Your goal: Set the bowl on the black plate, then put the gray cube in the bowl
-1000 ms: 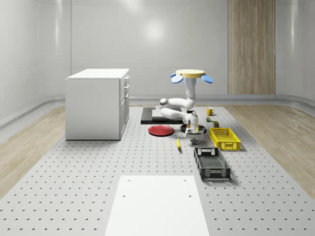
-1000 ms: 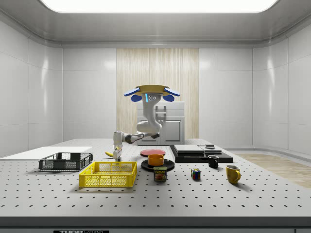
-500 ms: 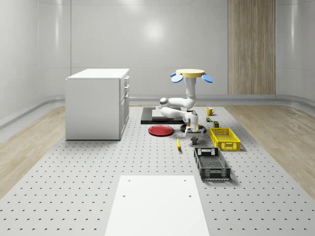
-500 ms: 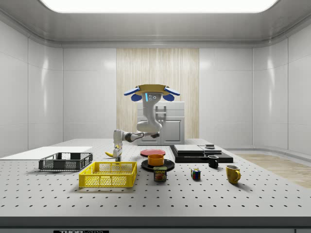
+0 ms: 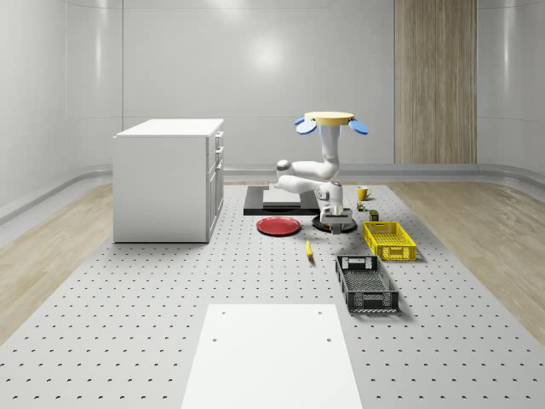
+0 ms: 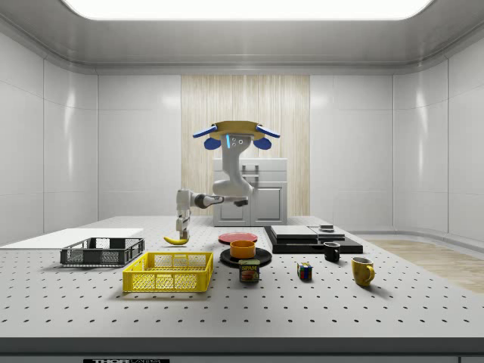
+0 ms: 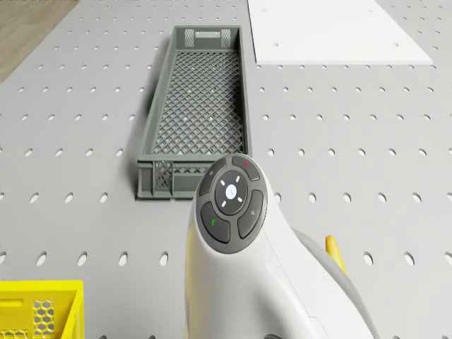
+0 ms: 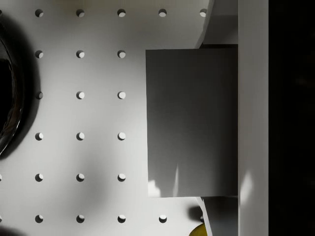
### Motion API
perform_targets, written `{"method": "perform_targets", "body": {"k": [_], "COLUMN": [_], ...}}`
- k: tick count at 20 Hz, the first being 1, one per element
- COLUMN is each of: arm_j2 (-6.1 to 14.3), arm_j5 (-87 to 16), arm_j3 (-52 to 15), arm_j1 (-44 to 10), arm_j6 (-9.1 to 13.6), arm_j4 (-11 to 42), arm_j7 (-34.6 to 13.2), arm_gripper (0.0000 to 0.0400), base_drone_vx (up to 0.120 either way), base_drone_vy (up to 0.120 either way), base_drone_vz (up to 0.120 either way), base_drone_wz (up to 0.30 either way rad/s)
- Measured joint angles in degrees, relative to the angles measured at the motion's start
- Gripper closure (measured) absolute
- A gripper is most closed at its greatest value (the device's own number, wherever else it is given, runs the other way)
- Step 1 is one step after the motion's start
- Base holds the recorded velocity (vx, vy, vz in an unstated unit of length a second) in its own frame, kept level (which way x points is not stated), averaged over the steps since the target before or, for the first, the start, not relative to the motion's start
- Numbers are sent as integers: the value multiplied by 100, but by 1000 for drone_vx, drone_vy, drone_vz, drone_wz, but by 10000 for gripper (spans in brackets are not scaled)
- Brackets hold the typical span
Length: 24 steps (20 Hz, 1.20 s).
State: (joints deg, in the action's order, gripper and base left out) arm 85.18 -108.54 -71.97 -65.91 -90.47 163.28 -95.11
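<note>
The gray cube point(image 8: 192, 123) is held between the closed-in fingers of the gripper point(image 6: 181, 231), clear of the table point(image 6: 302, 310). No long axis can be told on it; in the wrist view one flat face is seen square-on, its edges lined up with the rows of table holes.

The gripper is pointed straight down, above bare table beside the banana point(image 6: 176, 240) and off the black plate's side toward the side view's left. The drone point(image 6: 236, 132) is seen hovering high over the table, about above the black plate point(image 6: 227, 259).

The bowl point(image 6: 243, 248) is set upright on the black plate, mouth up.

One bowl and one gray cube are counted. Two plates are seen, the black one and a red one point(image 5: 278, 226). Two crates are counted, a yellow one point(image 6: 168, 272) and a dark gray one point(image 7: 205, 106). Two mugs are seen, one black point(image 6: 331, 251) and one yellow point(image 6: 362, 270).
</note>
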Motion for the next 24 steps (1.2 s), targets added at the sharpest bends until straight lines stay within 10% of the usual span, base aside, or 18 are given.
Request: {"method": "perform_targets", "body": {"k": [24], "arm_j2": [86], "arm_j5": [91], "arm_j3": [-71], "arm_j1": [-24], "arm_j6": [-61], "arm_j4": [9], "arm_j7": [-27], "arm_gripper": [148], "base_drone_vx": [-120], "base_drone_vy": [15], "base_drone_vz": [15], "base_drone_wz": [0]}}
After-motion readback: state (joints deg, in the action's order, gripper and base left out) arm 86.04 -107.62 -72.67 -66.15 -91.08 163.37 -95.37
